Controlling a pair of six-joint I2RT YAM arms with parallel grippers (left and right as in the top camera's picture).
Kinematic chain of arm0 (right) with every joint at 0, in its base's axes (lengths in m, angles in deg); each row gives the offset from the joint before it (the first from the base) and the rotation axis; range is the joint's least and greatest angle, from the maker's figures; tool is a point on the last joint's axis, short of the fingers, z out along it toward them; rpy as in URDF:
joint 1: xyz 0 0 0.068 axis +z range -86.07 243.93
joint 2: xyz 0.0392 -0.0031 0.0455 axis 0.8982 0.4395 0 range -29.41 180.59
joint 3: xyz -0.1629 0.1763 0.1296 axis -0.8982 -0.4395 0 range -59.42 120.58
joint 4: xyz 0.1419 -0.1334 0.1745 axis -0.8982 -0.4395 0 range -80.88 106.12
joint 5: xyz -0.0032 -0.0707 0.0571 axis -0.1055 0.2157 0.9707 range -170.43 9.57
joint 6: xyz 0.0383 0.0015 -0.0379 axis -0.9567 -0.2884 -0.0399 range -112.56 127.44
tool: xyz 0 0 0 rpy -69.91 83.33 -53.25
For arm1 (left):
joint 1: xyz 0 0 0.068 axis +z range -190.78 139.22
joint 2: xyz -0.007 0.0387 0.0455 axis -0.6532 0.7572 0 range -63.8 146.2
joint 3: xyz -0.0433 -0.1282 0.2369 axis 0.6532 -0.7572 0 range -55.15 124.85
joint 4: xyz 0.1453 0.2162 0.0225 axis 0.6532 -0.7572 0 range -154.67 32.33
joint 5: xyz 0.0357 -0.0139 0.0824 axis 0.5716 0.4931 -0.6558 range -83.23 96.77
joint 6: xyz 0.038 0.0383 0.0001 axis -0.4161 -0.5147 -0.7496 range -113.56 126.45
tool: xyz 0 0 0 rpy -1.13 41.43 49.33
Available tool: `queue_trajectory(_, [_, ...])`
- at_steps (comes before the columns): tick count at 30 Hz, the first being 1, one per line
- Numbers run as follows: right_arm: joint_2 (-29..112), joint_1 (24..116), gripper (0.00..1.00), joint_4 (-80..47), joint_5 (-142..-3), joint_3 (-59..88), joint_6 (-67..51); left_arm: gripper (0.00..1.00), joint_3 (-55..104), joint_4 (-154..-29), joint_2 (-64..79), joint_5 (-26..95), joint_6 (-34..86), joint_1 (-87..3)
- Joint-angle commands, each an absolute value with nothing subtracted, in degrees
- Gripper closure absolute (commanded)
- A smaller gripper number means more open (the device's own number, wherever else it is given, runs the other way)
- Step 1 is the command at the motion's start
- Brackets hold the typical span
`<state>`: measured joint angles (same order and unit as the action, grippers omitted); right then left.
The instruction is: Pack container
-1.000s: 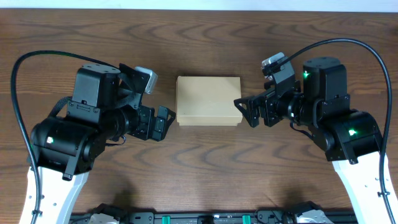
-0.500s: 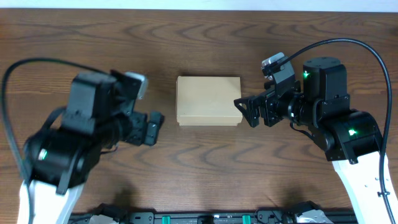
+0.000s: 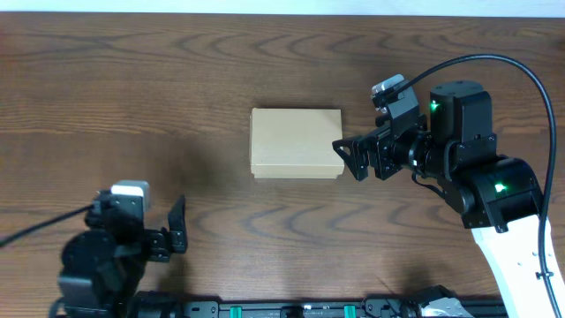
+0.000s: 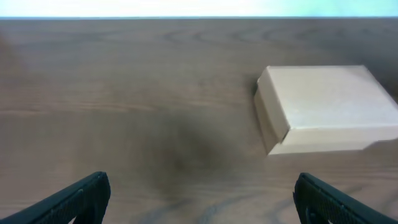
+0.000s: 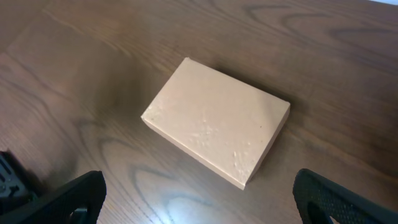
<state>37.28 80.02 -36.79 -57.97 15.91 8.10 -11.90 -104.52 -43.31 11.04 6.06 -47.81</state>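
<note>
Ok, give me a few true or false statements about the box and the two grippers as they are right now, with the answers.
1. The container lies flat with its lid closed. True.
2. The left gripper is clamped on the container. False: it is open and well apart from the box, near the front edge of the table.
3. The right gripper is open. True.
4. The right gripper is at the container's left end. False: it is at the right end, with nothing between its fingers.
</note>
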Motion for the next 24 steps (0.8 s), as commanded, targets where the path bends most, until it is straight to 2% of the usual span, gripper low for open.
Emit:
queue_trajectory(1, [37.35,80.5,0.01,-36.92,-57.95,16.43,8.15,0.05,-19.66,-100.17,-49.26,13.49,6.59,-46.34])
queue_trajectory(13, [37.35,80.5,0.01,-36.92,-57.95,16.43,8.15,0.05,-38.72,-89.72,-63.55,14.32,11.64,-44.88])
queue_trajectory(24, [37.35,80.5,0.01,-36.92,-57.95,16.43,8.15,0.05,-47.57,-79.41,-63.62,15.94,12.93,-44.88])
